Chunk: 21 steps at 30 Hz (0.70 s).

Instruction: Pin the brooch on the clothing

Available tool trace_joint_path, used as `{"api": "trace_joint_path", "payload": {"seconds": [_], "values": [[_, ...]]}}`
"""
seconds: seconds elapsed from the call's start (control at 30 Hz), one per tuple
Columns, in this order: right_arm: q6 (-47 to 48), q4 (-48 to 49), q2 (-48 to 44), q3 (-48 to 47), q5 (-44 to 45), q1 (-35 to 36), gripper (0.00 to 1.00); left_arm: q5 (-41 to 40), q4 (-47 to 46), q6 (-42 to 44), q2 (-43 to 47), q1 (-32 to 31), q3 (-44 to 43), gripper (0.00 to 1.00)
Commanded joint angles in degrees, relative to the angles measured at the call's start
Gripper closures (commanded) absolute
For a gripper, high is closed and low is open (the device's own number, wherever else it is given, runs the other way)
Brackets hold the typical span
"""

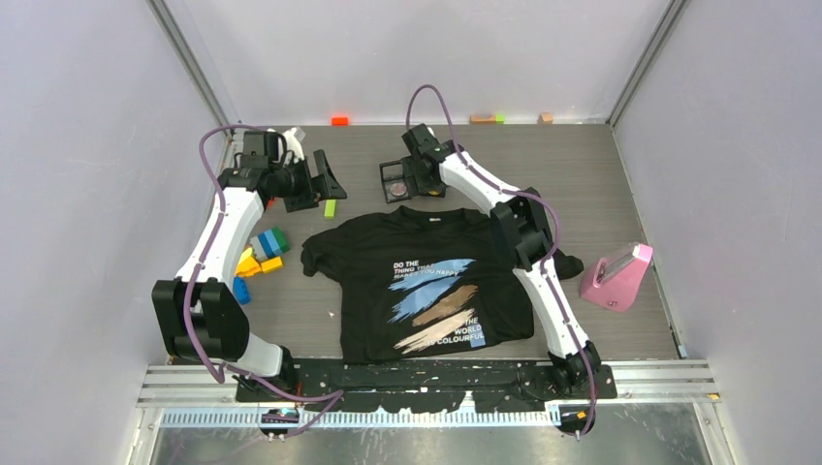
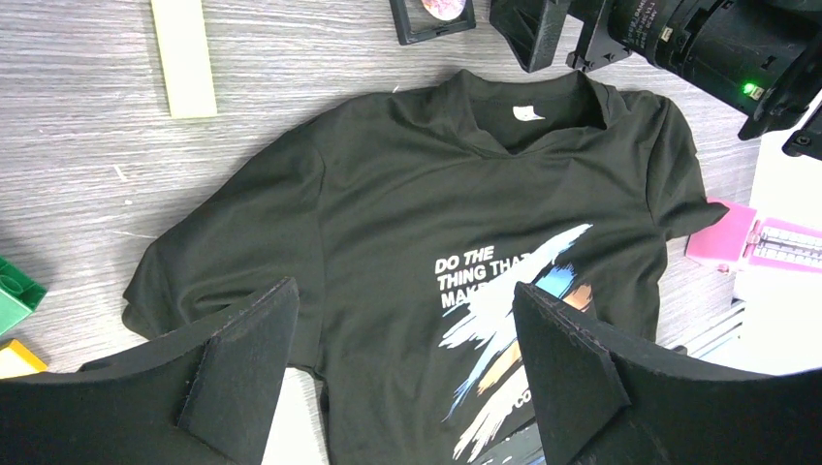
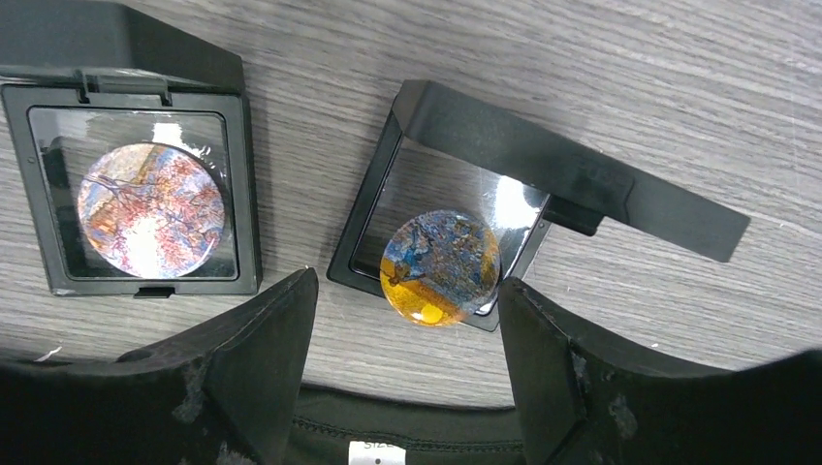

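Hovering spread and empty, the right fingers [image 3: 262, 368] framed the round brooch [image 3: 441, 266] at twelve o'clock, resting on its open case [image 3: 572, 174]. The T-shirt [image 3: 426, 426] collar lay at six. The left fingers [image 2: 242, 368], likewise spread, hung farther off above the T-shirt.

Clothing [image 2: 388, 184]: matt black cloth, you see it softly creased.
Brooch [image 3: 441, 266]: glossy, smooth.
Case [image 3: 244, 184] at brooch's 9 o'clock: black plastic, shiny clear window.
Table [image 3: 630, 58]: your matt grey wood-grain surface.
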State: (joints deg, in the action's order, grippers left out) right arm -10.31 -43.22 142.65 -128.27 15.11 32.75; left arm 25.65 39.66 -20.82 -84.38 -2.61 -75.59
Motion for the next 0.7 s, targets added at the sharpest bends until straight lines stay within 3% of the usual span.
{"api": "trace_joint_path", "payload": {"seconds": [0.0,0.2,0.47,0.67], "values": [[-1.4,-0.7,1.0,-1.9,-0.1,-0.2,0.26,1.6,-1.7,-0.5,1.1,0.3,0.2,0.16],[-2.2,-1.1,1.7,-1.7,0.2,-0.2,0.28,1.7,-1.7,-0.5,1.2,0.3,0.2,0.16],[-2.7,-0.6,1.0,-0.8,0.2,-0.2,0.50,1.9,-1.8,-0.6,1.1,0.3,0.3,0.16],[-2.7,0.5,-1.3,1.2,1.2,-0.2,0.60,2.2,-1.9,-0.7,1.1,0.3,0.3,0.16]]}}
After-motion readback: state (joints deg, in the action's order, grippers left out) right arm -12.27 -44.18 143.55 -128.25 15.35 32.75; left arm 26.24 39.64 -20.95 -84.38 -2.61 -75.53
